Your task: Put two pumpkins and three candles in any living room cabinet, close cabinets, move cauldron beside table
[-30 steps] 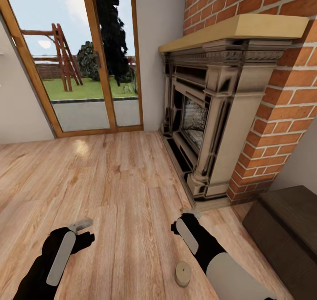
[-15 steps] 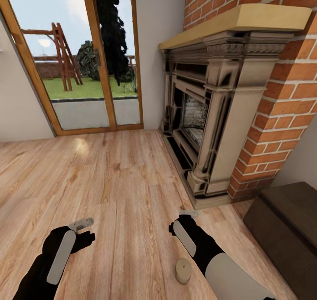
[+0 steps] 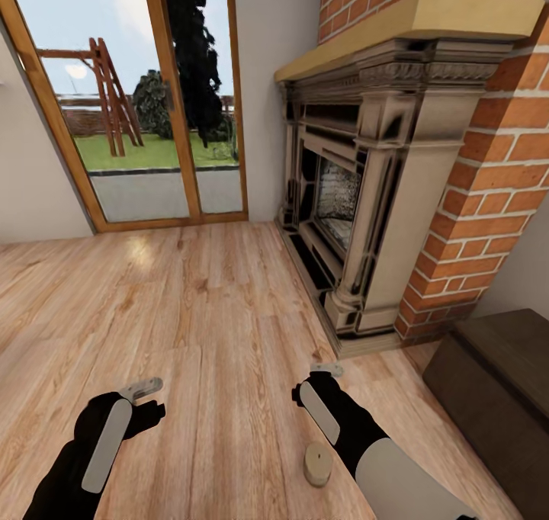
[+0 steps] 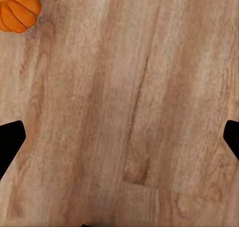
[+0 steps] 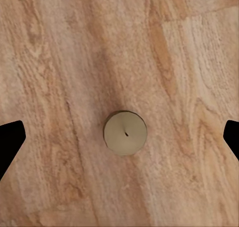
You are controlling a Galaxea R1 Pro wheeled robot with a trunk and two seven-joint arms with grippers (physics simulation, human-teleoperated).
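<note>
A short round beige candle stands on the wood floor just beside my right forearm. In the right wrist view the candle lies straight below my right gripper, whose fingers are spread wide and hold nothing. That right gripper hovers above the floor. My left gripper is also open and empty over bare floor. An orange ribbed pumpkin sits on the floor at the corner of the left wrist view, well away from the left gripper. The dark-brown cabinet stands low at the right.
A carved fireplace with a yellow mantel is set in a brick wall ahead on the right. A wood-framed glass door to the garden is ahead on the left. Wood floor stretches between them.
The whole head view has shifted slightly, so the camera moved. The candle sits a little higher in the picture. Both arms keep their pose.
</note>
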